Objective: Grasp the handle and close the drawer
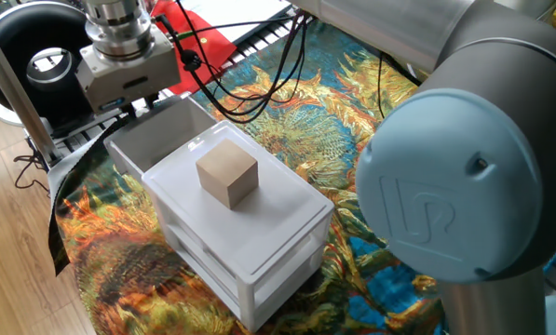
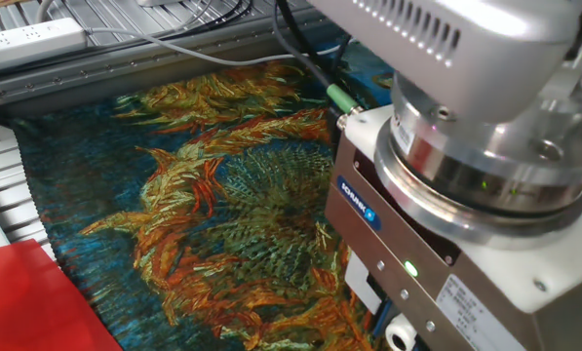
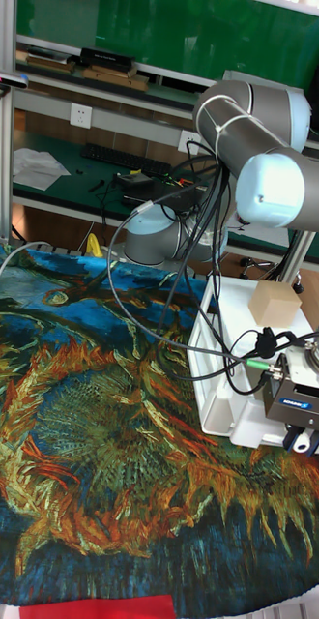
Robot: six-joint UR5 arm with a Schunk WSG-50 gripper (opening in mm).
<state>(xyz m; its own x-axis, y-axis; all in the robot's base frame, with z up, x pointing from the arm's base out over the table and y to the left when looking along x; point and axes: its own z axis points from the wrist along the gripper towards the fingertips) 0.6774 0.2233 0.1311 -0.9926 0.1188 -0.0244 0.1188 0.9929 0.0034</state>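
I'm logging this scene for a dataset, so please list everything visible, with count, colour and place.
cabinet: one, white, on the cloth.
drawer: one, white, top of the cabinet, pulled out.
cube: one, tan, on top of the cabinet.
cloth: one, orange, green and blue pattern, covering the table.
power strip: one, white, beyond the cloth's edge.
arm: one, grey with pale blue caps.
tool: one, silver, above the drawer's outer end; fingers hidden.
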